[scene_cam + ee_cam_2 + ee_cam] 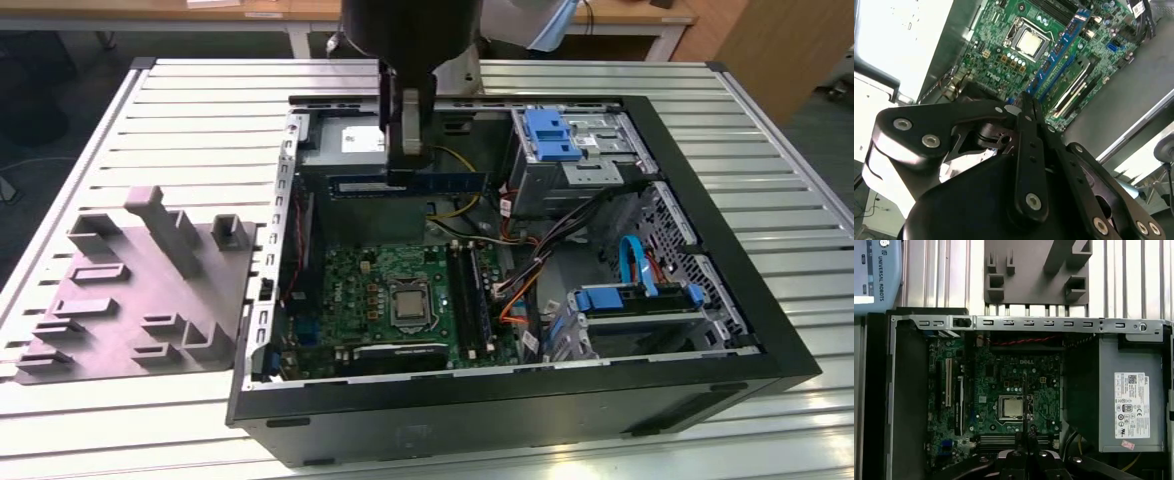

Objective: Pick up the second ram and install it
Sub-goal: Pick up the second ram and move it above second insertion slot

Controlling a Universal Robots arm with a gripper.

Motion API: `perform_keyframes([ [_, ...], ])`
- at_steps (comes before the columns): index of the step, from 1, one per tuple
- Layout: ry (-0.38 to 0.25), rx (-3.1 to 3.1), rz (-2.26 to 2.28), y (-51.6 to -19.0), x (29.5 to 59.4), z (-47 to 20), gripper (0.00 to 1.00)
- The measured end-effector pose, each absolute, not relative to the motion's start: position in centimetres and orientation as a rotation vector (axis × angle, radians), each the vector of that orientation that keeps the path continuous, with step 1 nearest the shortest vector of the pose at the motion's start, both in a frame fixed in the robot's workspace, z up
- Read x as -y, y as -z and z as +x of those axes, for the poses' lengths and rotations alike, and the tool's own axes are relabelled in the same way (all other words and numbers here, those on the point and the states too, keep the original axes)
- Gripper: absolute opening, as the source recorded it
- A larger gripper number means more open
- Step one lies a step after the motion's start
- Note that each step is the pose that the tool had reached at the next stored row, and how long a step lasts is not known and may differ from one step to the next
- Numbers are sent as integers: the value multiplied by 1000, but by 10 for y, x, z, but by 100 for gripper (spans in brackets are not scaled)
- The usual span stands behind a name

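Fingers [411,135] (pressed shut) clamp the second ram [451,183] at its middle, above the motherboard [360,285].

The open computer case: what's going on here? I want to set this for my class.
A robot arm's claw is shut on a long, thin memory stick and holds it level over the open computer case. The stick is not yet seated in a slot on the green motherboard below. A grey moulded tray sits on the table beside the case, on the exterior view's left.
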State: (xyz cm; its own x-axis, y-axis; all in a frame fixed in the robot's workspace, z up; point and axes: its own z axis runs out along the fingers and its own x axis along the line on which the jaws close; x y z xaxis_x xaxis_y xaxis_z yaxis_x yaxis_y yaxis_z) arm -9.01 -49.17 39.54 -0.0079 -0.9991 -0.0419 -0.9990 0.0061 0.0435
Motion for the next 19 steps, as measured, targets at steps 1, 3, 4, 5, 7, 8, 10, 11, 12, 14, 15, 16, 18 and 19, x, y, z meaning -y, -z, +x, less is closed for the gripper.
perform_keyframes([
  [1, 95, 2227, 2212, -394, 492, -90, 12],
  [3, 95, 2227, 2212, -390, 492, -88, 12],
  [4, 95, 2227, 2212, -388, 492, -88, 12],
  [5, 95, 2227, 2212, -386, 492, -87, 12],
  [7, 96, 2227, 2211, -383, 492, -85, 12],
  [8, 96, 2227, 2211, -381, 492, -85, 12],
  [10, 96, 2227, 2211, -377, 492, -84, 12],
  [11, 96, 2227, 2211, -375, 492, -83, 12],
  [12, 96, 2227, 2211, -374, 492, -82, 12],
  [14, 97, 2227, 2211, -370, 492, -81, 12],
  [15, 97, 2226, 2211, -368, 492, -81, 12],
  [16, 98, 2226, 2211, -366, 492, -81, 12],
  [18, 98, 2226, 2210, -363, 492, -80, 12],
  [19, 99, 2226, 2210, -361, 492, -80, 12],
])
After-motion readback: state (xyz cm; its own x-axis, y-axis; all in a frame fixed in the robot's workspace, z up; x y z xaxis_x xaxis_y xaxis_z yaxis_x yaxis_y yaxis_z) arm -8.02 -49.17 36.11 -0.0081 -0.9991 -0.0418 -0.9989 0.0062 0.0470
